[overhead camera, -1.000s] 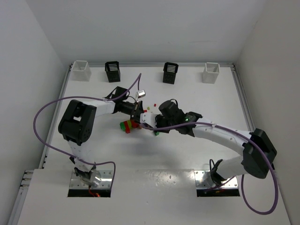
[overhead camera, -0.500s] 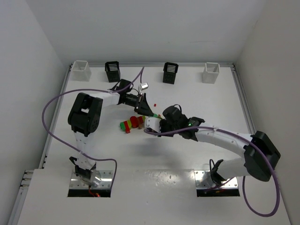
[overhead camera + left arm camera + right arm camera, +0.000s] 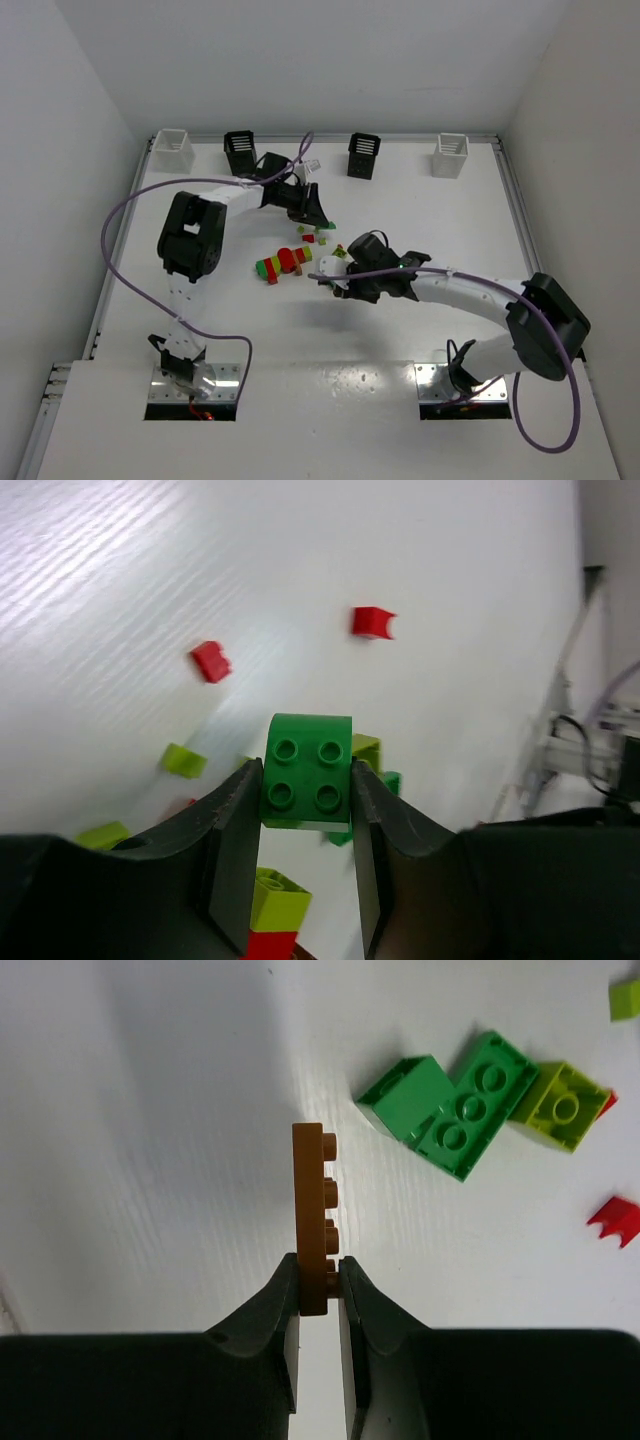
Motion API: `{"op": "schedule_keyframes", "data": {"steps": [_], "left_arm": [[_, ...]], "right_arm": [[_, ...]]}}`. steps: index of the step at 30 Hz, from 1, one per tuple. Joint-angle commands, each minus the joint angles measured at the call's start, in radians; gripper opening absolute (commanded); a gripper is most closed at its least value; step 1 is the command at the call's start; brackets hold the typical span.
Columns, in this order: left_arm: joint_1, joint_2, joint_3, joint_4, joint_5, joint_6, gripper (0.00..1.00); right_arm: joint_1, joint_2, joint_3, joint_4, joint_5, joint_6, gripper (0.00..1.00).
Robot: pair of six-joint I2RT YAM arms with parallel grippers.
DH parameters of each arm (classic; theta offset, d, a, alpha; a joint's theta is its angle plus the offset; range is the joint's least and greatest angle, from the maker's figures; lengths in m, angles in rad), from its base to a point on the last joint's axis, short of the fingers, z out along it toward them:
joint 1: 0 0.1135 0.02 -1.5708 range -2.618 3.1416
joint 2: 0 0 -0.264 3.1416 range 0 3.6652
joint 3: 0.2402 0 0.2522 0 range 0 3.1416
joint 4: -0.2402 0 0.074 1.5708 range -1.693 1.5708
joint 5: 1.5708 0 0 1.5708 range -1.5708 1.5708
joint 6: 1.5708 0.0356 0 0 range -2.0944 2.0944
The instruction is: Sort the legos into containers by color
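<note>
Left claw [image 3: 306,782] pinches a green brick [image 3: 308,760], right claw [image 3: 317,1275] a brown plate [image 3: 311,1195], with loose legos [image 3: 470,1110] scattered on the table [image 3: 150,560] beneath both

Four containers [image 3: 240,153] along the table's [image 3: 455,215] far edge; legos [image 3: 281,264] mid-table, nearer.

White table [image 3: 150,560], green brick [image 3: 308,770], orange-brown plate [image 3: 313,1220], red bits [image 3: 210,661], yellow-green pieces [image 3: 185,761], black fingers [image 3: 232,850].

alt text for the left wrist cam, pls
The left pincer grips a green four-stud brick between its fingers, held over the white table. Below it lie two small red bricks and several yellow-green ones, scattered.
</note>
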State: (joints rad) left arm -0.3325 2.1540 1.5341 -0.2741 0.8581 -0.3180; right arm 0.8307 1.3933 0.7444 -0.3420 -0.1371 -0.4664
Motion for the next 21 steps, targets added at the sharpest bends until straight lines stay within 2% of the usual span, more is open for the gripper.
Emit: {"op": "schedule_keyframes", "data": {"steps": [1,3,4,6,7,9,10,11,14,15,18,21], "left_arm": [[-0.04,-0.043,-0.008,-0.053,-0.242,0.069,0.22],[-0.049,-0.052,-0.019,-0.053,-0.296,0.08,0.33],[-0.05,-0.052,-0.019,-0.066,-0.347,0.08,0.42],[-0.059,-0.065,-0.031,-0.066,-0.389,0.08,0.52],[-0.059,-0.089,-0.041,-0.066,-0.427,0.08,0.61],[-0.059,-0.117,-0.055,-0.066,-0.459,0.089,0.68],[-0.059,-0.155,-0.078,-0.066,-0.468,0.102,0.75],[-0.059,-0.18,-0.089,-0.076,-0.484,0.111,0.79],[-0.059,-0.297,-0.146,-0.076,-0.531,0.146,0.92],[-0.059,-0.328,-0.16,-0.076,-0.531,0.155,0.92],[-0.045,-0.433,-0.198,-0.086,-0.528,0.206,0.92],[-0.007,-0.46,-0.196,-0.221,-0.496,0.322,0.89]], "right_arm": [[-0.037,0.033,0.047,0.02,0.028,0.116,0.0],[-0.051,0.048,0.047,0.02,0.028,0.17,0.0],[-0.061,0.058,0.058,0.02,0.037,0.182,0.0],[-0.076,0.085,0.073,0.02,0.06,0.218,0.0],[-0.091,0.101,0.096,0.005,0.073,0.228,0.0],[-0.11,0.141,0.133,-0.026,0.064,0.25,0.0],[-0.125,0.141,0.133,-0.026,0.054,0.25,0.02],[-0.136,0.15,0.144,-0.026,0.054,0.259,0.12],[-0.146,0.138,0.144,-0.015,0.044,0.259,0.3],[-0.147,0.138,0.156,-0.006,0.053,0.259,0.37],[-0.156,0.138,0.191,-0.015,0.053,0.249,0.41],[-0.156,0.138,0.226,-0.037,0.028,0.238,0.5]]}}
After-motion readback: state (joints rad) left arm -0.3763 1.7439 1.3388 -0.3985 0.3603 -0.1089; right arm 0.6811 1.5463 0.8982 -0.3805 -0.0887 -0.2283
